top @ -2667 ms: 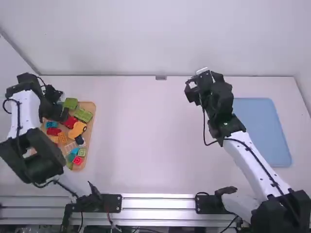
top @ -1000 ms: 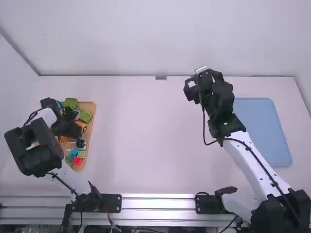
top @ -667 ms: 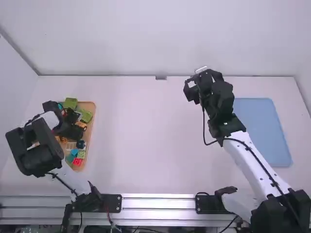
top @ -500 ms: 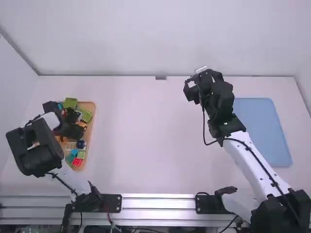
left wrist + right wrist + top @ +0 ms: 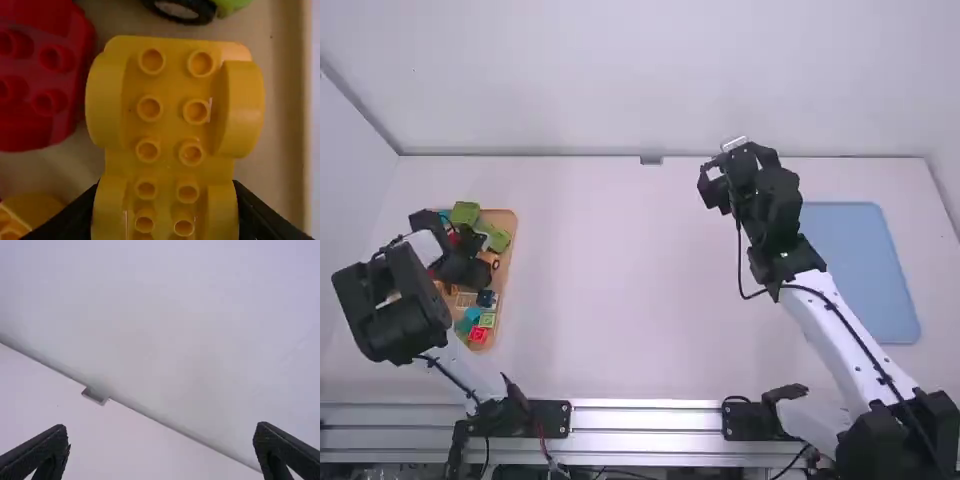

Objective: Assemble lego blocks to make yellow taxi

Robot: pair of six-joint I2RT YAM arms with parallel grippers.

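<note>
- Left wrist view: yellow wheel-arched block [image 5: 172,112], in the tray [image 5: 293,125]; left gripper [image 5: 165,186] apparently clamped across its flanks. Best lifted level, straight up. Red block [image 5: 47,80] and black wheel [image 5: 182,10] crowd it.
- Right wrist view: right gripper [image 5: 161,427], fingers spread, empty.
- High view: blue mat [image 5: 860,270], far right; white tabletop [image 5: 620,280] between, for building.

I have my left tool [image 5: 468,266] over the tray [image 5: 507,219] of toy blocks [image 5: 487,320]. My right tool [image 5: 720,168] is above the counter [image 5: 610,280], left of the blue mat [image 5: 860,270].
</note>
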